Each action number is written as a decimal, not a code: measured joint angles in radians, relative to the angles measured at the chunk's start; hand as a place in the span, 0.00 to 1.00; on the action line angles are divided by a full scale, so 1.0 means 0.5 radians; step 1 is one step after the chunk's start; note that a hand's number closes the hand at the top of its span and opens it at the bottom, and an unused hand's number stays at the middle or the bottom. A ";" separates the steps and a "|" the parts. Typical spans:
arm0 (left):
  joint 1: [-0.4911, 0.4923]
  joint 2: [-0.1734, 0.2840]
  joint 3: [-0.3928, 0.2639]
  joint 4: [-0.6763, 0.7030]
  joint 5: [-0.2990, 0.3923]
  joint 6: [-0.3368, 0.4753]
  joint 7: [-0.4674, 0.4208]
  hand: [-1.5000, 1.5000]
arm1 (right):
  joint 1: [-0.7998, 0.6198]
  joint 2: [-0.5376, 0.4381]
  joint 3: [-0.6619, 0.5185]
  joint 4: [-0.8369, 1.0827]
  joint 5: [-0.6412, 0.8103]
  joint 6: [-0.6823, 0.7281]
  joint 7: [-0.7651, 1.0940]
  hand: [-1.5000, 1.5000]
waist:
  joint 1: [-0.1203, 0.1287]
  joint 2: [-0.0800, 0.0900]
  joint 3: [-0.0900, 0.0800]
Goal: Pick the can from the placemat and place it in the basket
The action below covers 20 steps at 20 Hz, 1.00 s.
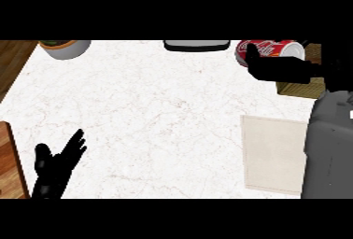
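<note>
A red can [270,49] with white lettering lies tilted at the top right, held in my right hand [284,70], whose fingers and thumb curl round it. The can hangs over a woven tan basket [303,87], most of which is hidden by the hand and my grey forearm [329,140]. The pale beige placemat [274,154] lies flat on the white marble counter at the right, with nothing on it. My left hand [55,168] rests open at the lower left, fingers up.
A grey pot [66,48] with a plant stands at the top left. A dark appliance with a pale tray [196,45] sits at the top middle. Wooden surfaces [8,158] border the counter on the left.
</note>
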 measured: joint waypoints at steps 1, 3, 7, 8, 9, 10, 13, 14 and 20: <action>0.001 0.000 0.002 -0.001 0.000 -0.004 -0.004 0.50 | -0.071 -0.043 -0.050 -0.021 -0.010 0.029 0.063 1.00 | 0.001 0.000 -0.001; 0.004 -0.006 -0.003 -0.010 -0.010 -0.003 -0.011 0.50 | -0.202 -0.158 -0.164 -0.015 -0.043 0.090 0.146 1.00 | 0.006 0.002 -0.002; -0.020 -0.010 0.004 0.009 -0.016 -0.017 -0.007 0.50 | -0.448 -0.360 -0.343 0.130 -0.084 0.117 0.227 1.00 | 0.021 0.008 -0.001; -0.012 -0.019 0.001 0.007 -0.022 -0.016 -0.030 0.50 | -0.516 -0.426 -0.394 0.186 -0.110 0.137 0.235 1.00 | 0.024 0.008 -0.001; -0.011 -0.022 0.003 0.014 -0.025 -0.021 -0.053 0.50 | -0.564 -0.475 -0.436 0.239 -0.125 0.140 0.243 1.00 | 0.026 0.009 -0.001; -0.016 -0.024 0.003 0.013 -0.029 -0.019 -0.044 0.50 | -0.596 -0.528 -0.468 0.301 -0.134 0.138 0.226 1.00 | 0.029 0.010 -0.002; -0.022 -0.022 0.008 0.000 -0.034 -0.022 -0.013 0.50 | -0.686 -0.671 -0.536 0.477 -0.160 0.143 0.192 1.00 | 0.035 0.014 -0.003; -0.028 -0.026 0.005 0.007 -0.043 -0.020 -0.018 0.50 | -0.709 -0.710 -0.553 0.564 -0.159 0.122 0.155 1.00 | 0.039 0.016 -0.003; -0.033 -0.039 0.007 -0.010 -0.061 -0.021 -0.008 0.50 | -0.756 -0.944 -0.631 0.998 -0.166 0.045 -0.081 1.00 | 0.054 0.023 -0.003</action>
